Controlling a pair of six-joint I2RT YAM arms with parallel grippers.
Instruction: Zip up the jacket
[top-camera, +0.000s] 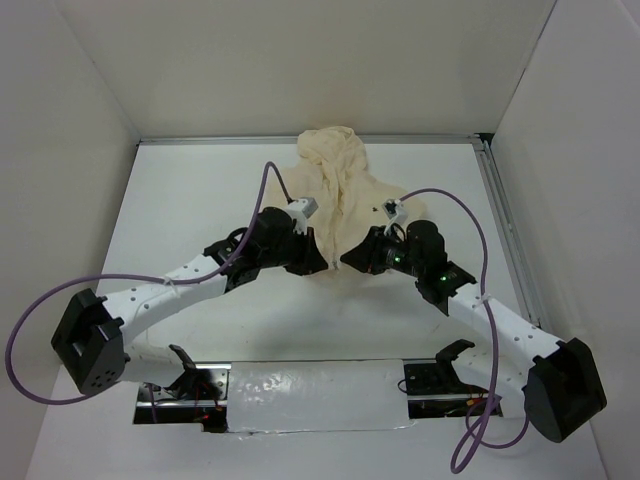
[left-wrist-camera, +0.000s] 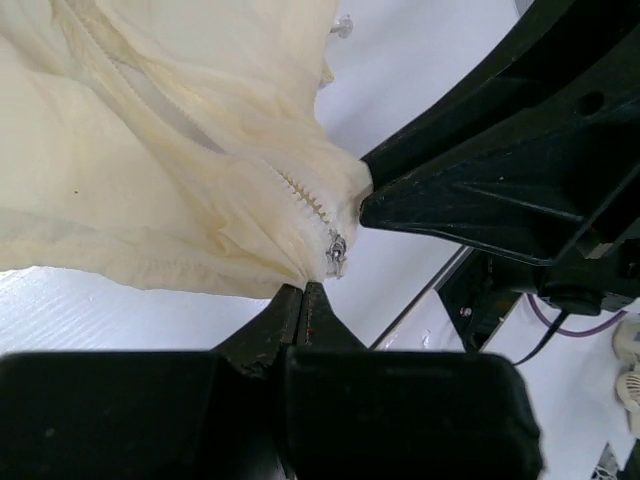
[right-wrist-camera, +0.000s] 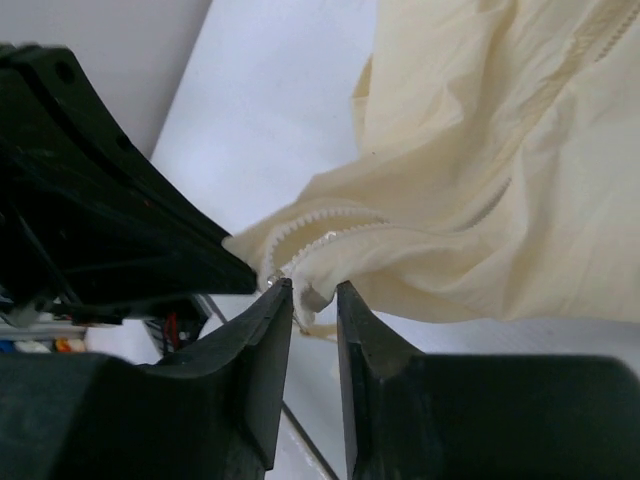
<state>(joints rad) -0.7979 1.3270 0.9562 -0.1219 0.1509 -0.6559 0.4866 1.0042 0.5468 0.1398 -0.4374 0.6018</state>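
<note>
Nearest you, your left gripper (left-wrist-camera: 303, 297) is pinching the jacket (top-camera: 345, 190) at its bottom hem, jaws clenched on the cloth just beside the zipper pull (left-wrist-camera: 336, 252). Your right gripper (right-wrist-camera: 313, 300) is facing it across the hem. Its jaws are standing apart, and a corner of the hem is lying loose between the tips. The two grippers are sitting very close together. Beyond them, the zipper teeth (left-wrist-camera: 300, 193) are running up the front, the edges parting above. The jacket is lying mid-table (top-camera: 200, 190), its hood (top-camera: 335, 150) bunching at the far edge.
</note>
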